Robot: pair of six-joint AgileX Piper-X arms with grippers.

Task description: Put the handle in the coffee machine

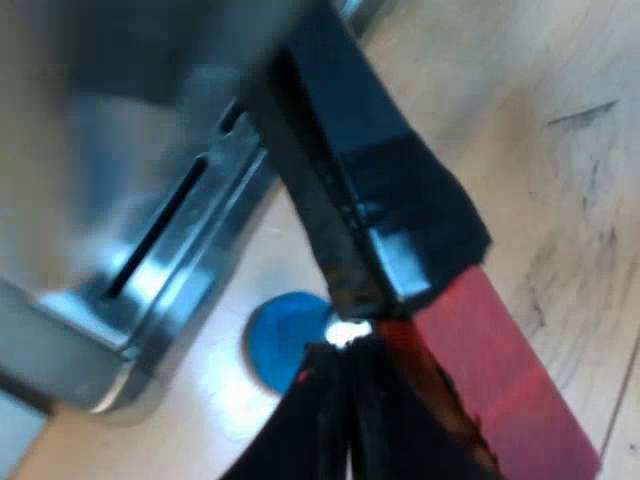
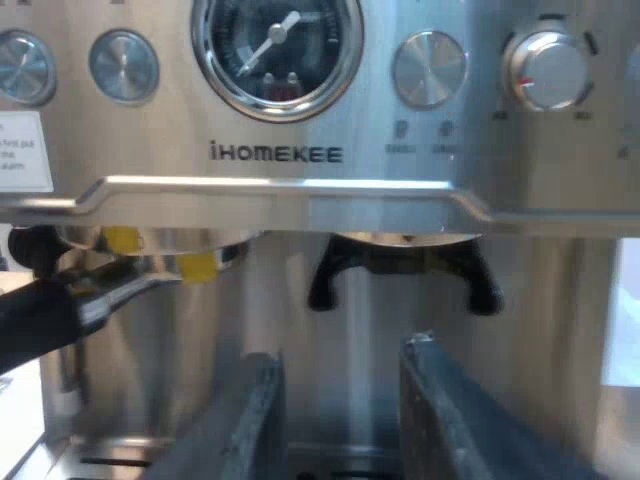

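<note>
- Left wrist view: your left gripper has its black fingers pinched narrow on the handle of the holder. They grip right where the glossy dark part gives way to the flat, matte red end.
- The handle is a chunky, squared bar that slants away from the fingertips toward the espresso machine. The machine's brushed-metal base, cut by a long dark slot, lies just beyond the tips.
- A smooth, round blue tamper sits just past the fingertips, between them and that base. You cannot tell whether it touches the base.
- Under the red end is the table, pale wood grain with dark scuffs. Your left wrist is pitched steeply down over it.
- In the right wrist view, your right gripper faces the machine's front squarely and level. Its two dull dark fingers stand wide apart with nothing between them.
- Beyond them you see brushed steel, a round glass gauge, polished round knobs and a bright ledge.
- A black forked spout hangs under the ledge, straight ahead over the gap between the fingers.
- The holder, dark-handled with a shiny metal collar, reaches in under that ledge off one finger's outer side, beside yellow tabs. You cannot tell whether it is locked in.
</note>
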